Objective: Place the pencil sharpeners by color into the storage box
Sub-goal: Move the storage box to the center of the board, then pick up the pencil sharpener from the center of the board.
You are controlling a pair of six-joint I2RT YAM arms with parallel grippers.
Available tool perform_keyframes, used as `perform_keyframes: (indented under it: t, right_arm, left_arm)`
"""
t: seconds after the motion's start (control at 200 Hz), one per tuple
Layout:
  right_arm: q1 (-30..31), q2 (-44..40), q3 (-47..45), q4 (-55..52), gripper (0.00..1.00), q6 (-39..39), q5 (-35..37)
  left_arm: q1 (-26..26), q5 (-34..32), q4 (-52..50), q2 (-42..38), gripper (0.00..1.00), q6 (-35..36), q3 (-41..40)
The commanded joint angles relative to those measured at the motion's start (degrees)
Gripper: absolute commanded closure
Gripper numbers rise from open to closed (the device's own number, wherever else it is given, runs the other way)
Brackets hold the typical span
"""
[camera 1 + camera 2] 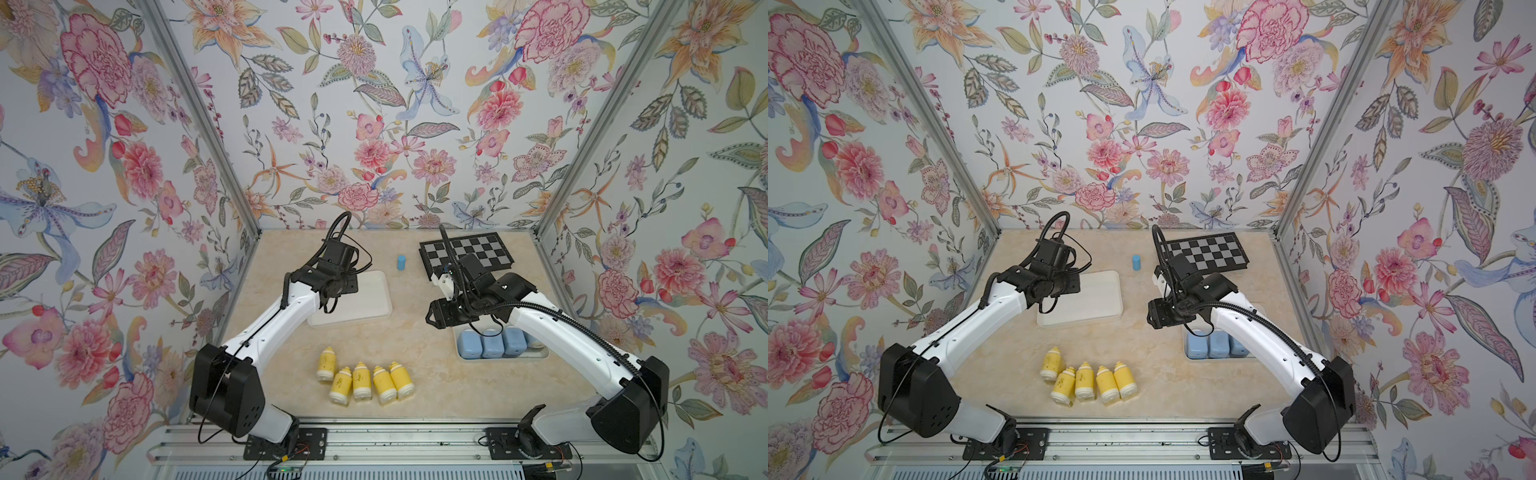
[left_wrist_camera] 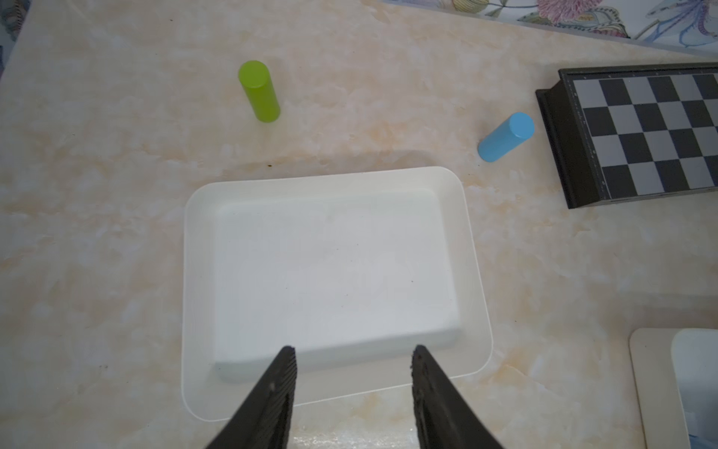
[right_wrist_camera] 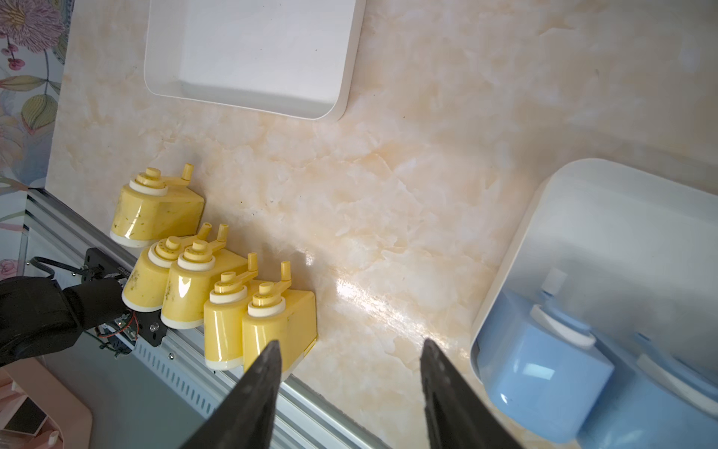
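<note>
Several yellow pencil sharpeners lie grouped near the table's front edge. Pale-blue pencil sharpeners stand in a row inside a white storage box at the right, partly hidden under my right arm. A second white storage box is empty, left of centre. My left gripper hangs open and empty over that box's near rim. My right gripper is open and empty above bare table, between the yellow group and the blue-filled box.
A blue cylinder and a green cylinder stand behind the empty box. A black chessboard lies at the back right. Floral walls enclose three sides; an aluminium rail runs along the front.
</note>
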Motion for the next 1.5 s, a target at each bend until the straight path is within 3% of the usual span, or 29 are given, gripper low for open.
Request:
perform_keyframes:
  t: [0.0, 0.39, 0.726, 0.981, 1.496]
  right_arm:
    - [3.9, 2.6, 2.1, -3.4, 0.38, 2.5, 3.1]
    - [12.9, 8.6, -0.7, -4.5, 0.33, 6.3, 0.3]
    - [16.5, 10.3, -0.1, -4.5, 0.31, 9.6, 0.5]
    - [16.7, 7.5, -2.3, -4.5, 0.3, 12.6, 2.0]
    - [20.1, 12.9, 1.2, -5.1, 0.26, 12.0, 1.6]
  left_arm:
    - [4.6, -1.9, 6.1, -4.0, 0.47, 5.2, -3.7]
    - [17.7, 1.3, 18.6, -3.8, 0.43, 12.9, -12.1]
    - [22.9, 4.7, 26.0, -1.9, 0.43, 13.3, -13.2]
    - [23.4, 4.8, 25.0, -1.5, 0.42, 15.9, -11.3]
    - [23.2, 1.8, 27.7, -5.2, 0.41, 17.2, -16.6]
